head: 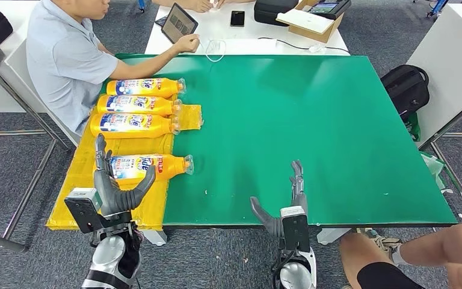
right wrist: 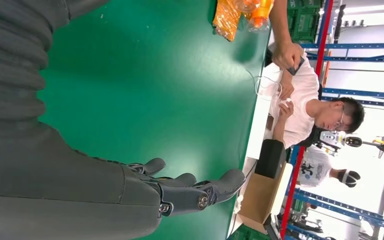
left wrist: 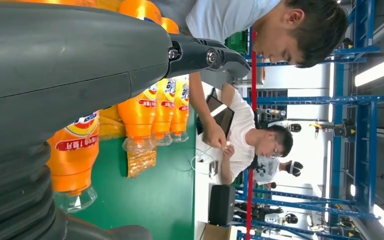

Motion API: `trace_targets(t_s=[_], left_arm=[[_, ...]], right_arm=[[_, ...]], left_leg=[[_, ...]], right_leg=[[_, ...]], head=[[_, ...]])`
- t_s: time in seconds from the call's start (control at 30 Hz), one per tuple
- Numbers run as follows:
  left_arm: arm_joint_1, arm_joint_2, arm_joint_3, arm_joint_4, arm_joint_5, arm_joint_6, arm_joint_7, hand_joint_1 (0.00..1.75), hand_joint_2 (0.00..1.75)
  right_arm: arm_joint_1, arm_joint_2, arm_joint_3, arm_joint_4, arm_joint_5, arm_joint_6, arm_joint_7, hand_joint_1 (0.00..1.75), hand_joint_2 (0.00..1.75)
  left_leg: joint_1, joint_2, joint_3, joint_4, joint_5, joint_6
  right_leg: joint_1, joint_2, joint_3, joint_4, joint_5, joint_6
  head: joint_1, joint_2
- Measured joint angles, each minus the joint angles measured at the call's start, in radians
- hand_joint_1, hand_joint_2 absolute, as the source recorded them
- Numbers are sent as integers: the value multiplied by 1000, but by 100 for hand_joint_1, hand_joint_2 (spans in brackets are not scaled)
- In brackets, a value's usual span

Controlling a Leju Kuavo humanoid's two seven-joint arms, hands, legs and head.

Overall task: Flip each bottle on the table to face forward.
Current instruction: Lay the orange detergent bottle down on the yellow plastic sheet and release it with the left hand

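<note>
Four orange bottles lie on their sides on a yellow cloth (head: 78, 180) at the left of the green table (head: 313, 132), caps pointing right. Three lie side by side at the back (head: 144, 87) (head: 135, 105) (head: 133, 125), printed labels up. The fourth, nearest bottle (head: 150, 166) lies alone; the left wrist view shows it close (left wrist: 72, 150). My left hand (head: 113, 183) hovers high above that bottle's base end, open, fingers (left wrist: 205, 55) pointing up and away, not gripping. My right hand (head: 289, 201) is open over the table's front edge, fingers (right wrist: 195, 192) spread.
A person in a light blue shirt (head: 66, 60) sits at the table's left back corner, one hand by a tablet (head: 179, 23). A white table (head: 246, 36) behind holds a phone and a box. A black backpack (head: 406, 87) sits at the right. Someone's leg (head: 415, 259) is at the front right.
</note>
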Motion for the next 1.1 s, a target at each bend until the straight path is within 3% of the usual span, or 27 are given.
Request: trace_targets(t_s=[0.4,1.1], left_arm=[[43,-2,-5,0,22,14,-66,0,175],[53,-9,-5,0,25,19,-71,0,175]], right_arm=[[39,2,-1,-1,-21,-46,-42,0,175],[78,19,-16,-10,-34,-41,-61,0,175]], left_leg=[[0,0,0,0,-1,0],[0,0,0,0,-1,0]], right_leg=[[0,0,0,0,0,0],[0,0,0,0,0,0]], head=[[0,0],[0,0]])
